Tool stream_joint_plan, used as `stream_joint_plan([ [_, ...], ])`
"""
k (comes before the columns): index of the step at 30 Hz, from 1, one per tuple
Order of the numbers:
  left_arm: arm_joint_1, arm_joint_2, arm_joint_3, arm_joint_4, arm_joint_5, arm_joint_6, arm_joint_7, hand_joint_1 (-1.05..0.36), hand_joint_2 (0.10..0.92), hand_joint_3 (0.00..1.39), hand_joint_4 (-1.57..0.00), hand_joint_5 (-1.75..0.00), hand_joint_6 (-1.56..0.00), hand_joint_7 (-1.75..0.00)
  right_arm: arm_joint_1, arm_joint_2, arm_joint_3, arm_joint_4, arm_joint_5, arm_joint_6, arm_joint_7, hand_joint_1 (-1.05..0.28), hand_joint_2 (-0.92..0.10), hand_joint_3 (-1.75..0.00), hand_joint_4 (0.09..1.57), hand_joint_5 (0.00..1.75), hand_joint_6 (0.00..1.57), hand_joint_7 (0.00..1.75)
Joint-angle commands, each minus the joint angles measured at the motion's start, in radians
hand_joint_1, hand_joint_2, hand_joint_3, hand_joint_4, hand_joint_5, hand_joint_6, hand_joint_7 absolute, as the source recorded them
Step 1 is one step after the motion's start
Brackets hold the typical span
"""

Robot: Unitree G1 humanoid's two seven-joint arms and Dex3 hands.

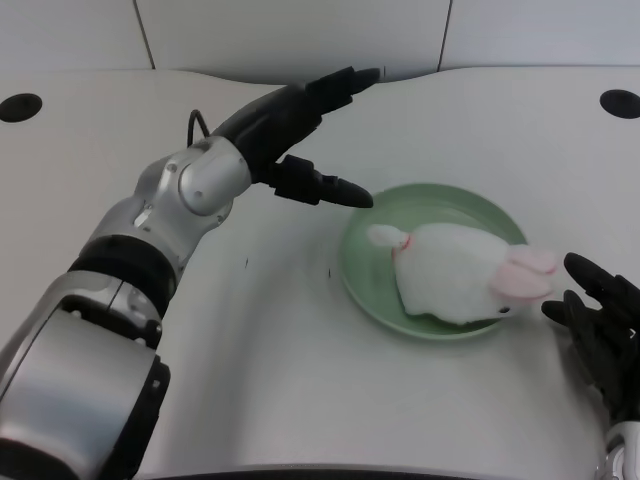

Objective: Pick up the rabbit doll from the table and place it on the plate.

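Observation:
The white rabbit doll (455,273) with pink ears lies on its side inside the pale green plate (437,199), its head toward the right rim and its small tail toward the left. My left hand (300,135) hovers above the table to the upper left of the plate, fingers spread, holding nothing. Its thumb tip reaches close to the plate's left rim without touching the doll.
My right hand (600,325) rests at the lower right, just beside the plate's right rim. Two dark round holes (20,106) (620,103) sit near the table's far corners. A grey wall panel runs along the back edge.

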Motion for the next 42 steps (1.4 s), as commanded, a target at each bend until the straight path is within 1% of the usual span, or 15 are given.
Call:
stream_joint_plan([
  [1,0.083,0.026,0.079,-0.036,-0.1,-0.057,-0.059,-0.8,0.921,0.21,0.0,-0.61,0.0,-0.43,-0.007,-0.009,-0.013,0.002,0.018,0.004,0.006,-0.31,-0.92,-0.3,0.74,0.71,0.9,0.02],
  [3,0.129,0.033,0.121,-0.062,-0.156,-0.073,-0.101,-0.76,0.921,0.25,0.0,-0.67,0.0,-0.45,-0.005,-0.009,-0.016,0.001,0.024,0.006,0.018,-0.31,-0.92,-0.31,0.74,0.71,0.9,0.02],
  [4,0.165,0.039,0.145,-0.083,-0.19,-0.081,-0.12,-0.75,0.921,0.26,0.0,-0.68,0.0,-0.46,-0.003,-0.008,-0.014,-0.002,0.021,0.005,0.014,-0.3,-0.92,-0.31,0.74,0.71,0.9,0.02],
  [7,0.291,0.055,0.221,-0.174,-0.303,-0.081,-0.193,-0.7,0.921,0.28,0.0,-0.81,-0.05,-0.5,0.001,-0.009,-0.002,-0.007,0.0,-0.007,-0.018,-0.29,-0.92,-0.31,0.73,0.72,0.91,0.02],
  [11,0.472,0.074,0.283,-0.351,-0.416,-0.066,-0.257,-0.65,0.921,0.31,0.0,-0.95,-0.09,-0.52,0.01,-0.012,0.024,-0.02,-0.041,0.01,-0.081,-0.3,-0.92,-0.33,0.71,0.72,0.89,0.01],
  [13,0.554,0.075,0.304,-0.449,-0.456,-0.054,-0.265,-0.62,0.921,0.31,0.0,-1.11,-0.13,-0.56,0.011,-0.015,0.03,-0.019,-0.045,0.01,-0.089,-0.3,-0.92,-0.34,0.7,0.72,0.87,0.01],
  [14,0.61,0.07,0.319,-0.512,-0.478,-0.046,-0.254,-0.62,0.921,0.32,0.0,-1.16,-0.14,-0.58,0.012,-0.019,0.033,-0.017,-0.046,0.006,-0.089,-0.3,-0.92,-0.34,0.71,0.72,0.88,0.01],
  [18,0.79,0.02,0.387,-0.721,-0.598,0.023,-0.21,-0.61,0.921,0.24,-0.23,-1.39,-0.31,-0.71,0.008,-0.018,0.025,-0.012,-0.03,-0.001,-0.073,-0.32,-0.92,-0.33,0.71,0.73,0.89,0.01],
  [23,0.958,-0.035,0.429,-0.961,-0.716,0.193,-0.162,-0.57,0.921,0.32,-0.32,-1.72,-0.26,-1.14,-0.003,-0.026,0.024,-0.005,-0.027,0.012,-0.076,-0.32,-0.92,-0.33,0.7,0.74,0.88,0.01],
  [26,1.038,-0.055,0.445,-1.024,-0.74,0.23,-0.148,-0.53,0.921,0.39,-0.32,-1.74,-0.23,-1.2,-0.01,-0.029,0.016,0.006,-0.012,0.018,-0.05,-0.33,-0.92,-0.31,0.71,0.74,0.88,0.01],
  [29,1.049,-0.076,0.49,-0.965,-0.806,0.205,-0.193,-0.53,0.921,0.42,-0.41,-1.75,-0.24,-1.25,-0.023,-0.017,0.009,0.005,0.0,0.041,-0.046,-0.33,-0.92,-0.3,0.73,0.73,0.89,0.01],
  [32,1.029,-0.086,0.53,-0.907,-0.857,0.213,-0.214,-0.58,0.921,0.38,-0.49,-1.75,-0.32,-1.24,-0.029,-0.017,0.005,0.007,0.004,0.05,-0.037,-0.31,-0.92,-0.3,0.73,0.72,0.89,0.01],
  [35,1.026,-0.09,0.558,-0.891,-0.903,0.316,-0.189,-0.59,0.921,0.38,-0.58,-1.71,-0.45,-1.22,-0.038,-0.018,-0.008,0.012,0.017,0.062,-0.021,-0.31,-0.92,-0.3,0.73,0.7,0.9,0.01],
  [38,1.021,-0.086,0.567,-0.87,-0.896,0.347,-0.188,-0.57,0.921,0.43,-0.63,-1.72,-0.5,-1.22,-0.042,-0.022,-0.009,0.013,0.009,0.063,-0.024,-0.32,-0.92,-0.29,0.74,0.69,0.9,0.01],
  [42,0.972,-0.088,0.601,-0.736,-0.926,0.342,-0.248,-0.57,0.921,0.42,-0.68,-1.72,-0.6,-1.2,-0.046,-0.021,-0.021,0.016,0.02,0.067,-0.009,-0.34,-0.92,-0.28,0.76,0.68,0.9,0.01],
])
